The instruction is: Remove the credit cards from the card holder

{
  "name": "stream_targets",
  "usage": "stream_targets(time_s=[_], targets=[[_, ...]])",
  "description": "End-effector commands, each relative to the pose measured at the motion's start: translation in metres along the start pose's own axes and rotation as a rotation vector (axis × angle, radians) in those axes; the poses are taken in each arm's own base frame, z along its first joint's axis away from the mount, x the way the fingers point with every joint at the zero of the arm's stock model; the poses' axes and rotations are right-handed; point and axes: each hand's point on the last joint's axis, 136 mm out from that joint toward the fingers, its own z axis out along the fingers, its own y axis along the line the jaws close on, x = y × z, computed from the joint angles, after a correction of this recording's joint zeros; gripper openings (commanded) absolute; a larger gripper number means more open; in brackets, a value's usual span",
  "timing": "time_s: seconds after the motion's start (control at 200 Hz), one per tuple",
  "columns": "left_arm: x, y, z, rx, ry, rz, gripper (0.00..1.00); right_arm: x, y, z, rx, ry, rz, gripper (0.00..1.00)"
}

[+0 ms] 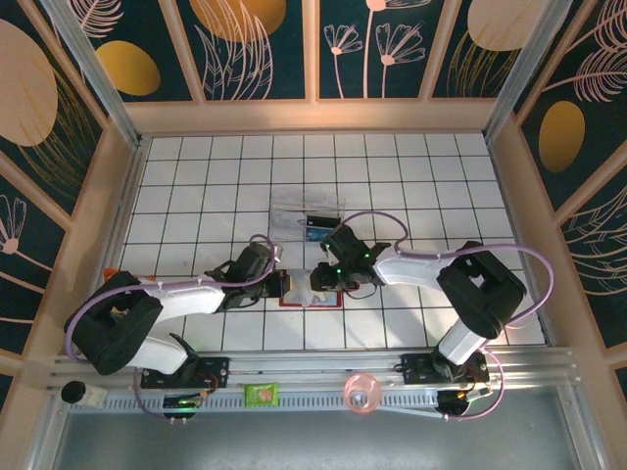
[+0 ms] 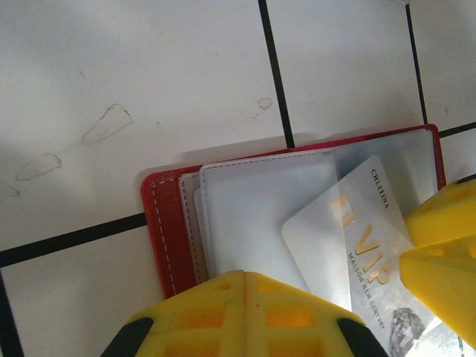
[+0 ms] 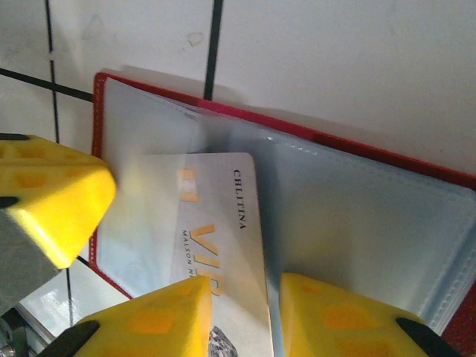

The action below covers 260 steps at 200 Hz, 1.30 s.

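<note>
Card holder [image 2: 167, 223] lies open on bench [image 2: 149, 89], its edge at left end effector [image 2: 244, 294], fingers pressed together. Right end effector [image 3: 245, 312] spread astride VIP card [image 3: 223, 216]. Card partly out of sleeve [image 3: 357, 223], so removal looks unfinished. Whether more cards remain, cannot tell.

White gridded tabletop [image 1: 196, 176] enclosed by dark floral wall panels [image 1: 255, 49].

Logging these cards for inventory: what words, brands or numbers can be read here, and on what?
"CHLITINA": black print on the white card on the open card holder.
"VIP": large gold letters, same card.
"MAISON NEW CENTURY": small print beside it, partly uncertain.
Nothing else legible.
</note>
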Motion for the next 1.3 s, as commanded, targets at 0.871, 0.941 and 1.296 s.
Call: stream_targets(time_s=[0.871,0.941,1.296], targets=[[-0.001,-0.045,0.002,0.109,0.057,0.047,0.03,0.008,-0.012,0.006,-0.002,0.007,0.011,0.30],[0.001,-0.039,0.004,0.080,0.064,0.041,0.01,0.008,-0.013,0.006,-0.004,0.007,0.010,0.30],[0.014,-0.018,0.009,0.011,0.093,0.013,0.00,0.009,-0.010,0.006,-0.077,0.026,0.031,0.28]])
